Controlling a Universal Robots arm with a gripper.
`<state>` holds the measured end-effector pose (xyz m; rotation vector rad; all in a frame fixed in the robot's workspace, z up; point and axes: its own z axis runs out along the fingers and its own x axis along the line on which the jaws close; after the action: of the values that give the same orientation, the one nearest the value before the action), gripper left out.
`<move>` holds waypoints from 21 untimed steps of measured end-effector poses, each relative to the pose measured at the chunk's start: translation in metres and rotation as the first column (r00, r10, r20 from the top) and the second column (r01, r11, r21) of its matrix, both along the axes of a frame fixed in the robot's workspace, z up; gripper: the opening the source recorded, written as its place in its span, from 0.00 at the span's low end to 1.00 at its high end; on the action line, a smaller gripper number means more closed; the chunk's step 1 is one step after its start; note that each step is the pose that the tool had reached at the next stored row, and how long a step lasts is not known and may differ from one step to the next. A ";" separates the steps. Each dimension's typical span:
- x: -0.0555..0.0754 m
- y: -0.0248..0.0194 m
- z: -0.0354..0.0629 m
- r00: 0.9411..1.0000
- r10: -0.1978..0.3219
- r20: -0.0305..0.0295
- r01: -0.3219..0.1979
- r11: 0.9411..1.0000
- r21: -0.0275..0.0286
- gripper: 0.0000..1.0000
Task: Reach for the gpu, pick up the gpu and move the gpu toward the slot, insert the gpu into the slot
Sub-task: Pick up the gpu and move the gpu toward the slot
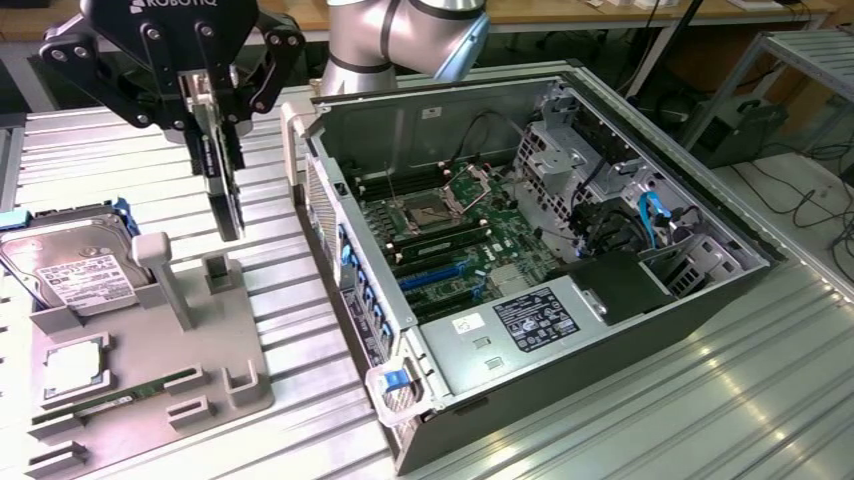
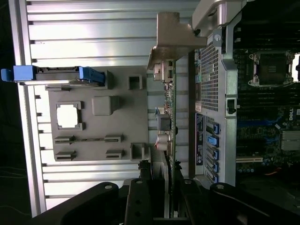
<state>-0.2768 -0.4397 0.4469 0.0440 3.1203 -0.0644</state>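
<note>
Gripper [image 1: 214, 100] fingers narrow, clamped on the top edge of the gpu [image 1: 224, 190]. Card hangs upright above the gray tray [image 1: 200, 360], outside the case [image 1: 667, 300]. In the exterior view the slot [image 1: 434, 278] sits at 4 o'clock from the card, on the motherboard. Hard drive [image 1: 74, 270] is at 8 o'clock.

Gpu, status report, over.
Fingers shut on the gpu, card hanging upright, lifted clear of the grey tray. Not yet over the case; slot empty. Case wall stands between card and slot.
</note>
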 end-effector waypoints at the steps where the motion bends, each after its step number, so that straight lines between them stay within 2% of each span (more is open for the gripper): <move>1: 0.000 0.0000 0.0000 1.000 0.000 0.000 0.000 1.000 0.000 0.27; 21: 0.007 0.0000 0.0000 1.000 0.000 0.000 0.000 1.000 0.000 0.27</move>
<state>-0.2701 -0.4397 0.4470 0.0440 3.1203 -0.0644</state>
